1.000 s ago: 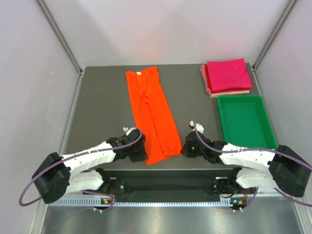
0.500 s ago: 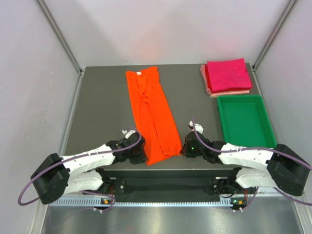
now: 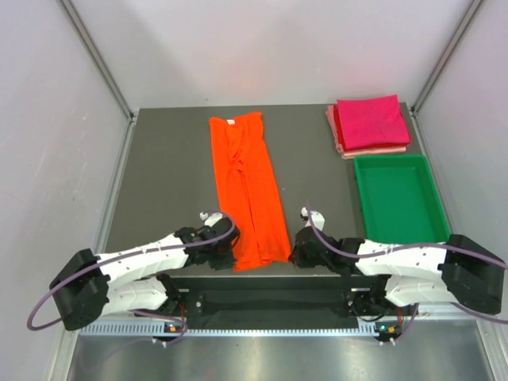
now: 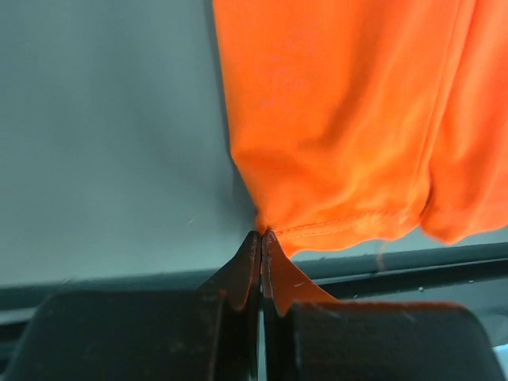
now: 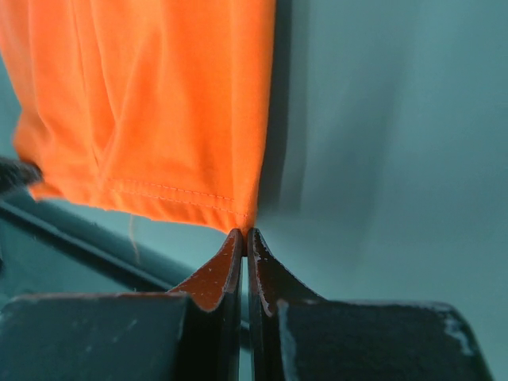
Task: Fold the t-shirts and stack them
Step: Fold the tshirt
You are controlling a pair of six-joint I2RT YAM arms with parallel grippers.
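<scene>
Counter [image 3: 167,182]: dark grey, flat, matt, walled on three sides, open toward me.

1. Orange t-shirt [image 3: 248,190]: folded into one long, narrow strip. It lies lengthways just left of centre, with the neck end by the far edge and the hem at the near edge, on my side.
2. Pale pink t-shirt [image 3: 373,151]: folded square, far right corner, flat on the counter. The magenta t-shirt [image 3: 371,121] sits on it, also square, and only the pink left and near margins show.
3. Green tray [image 3: 401,198]: right side, just nearer me than that stack, well apart from the orange strip.
</scene>
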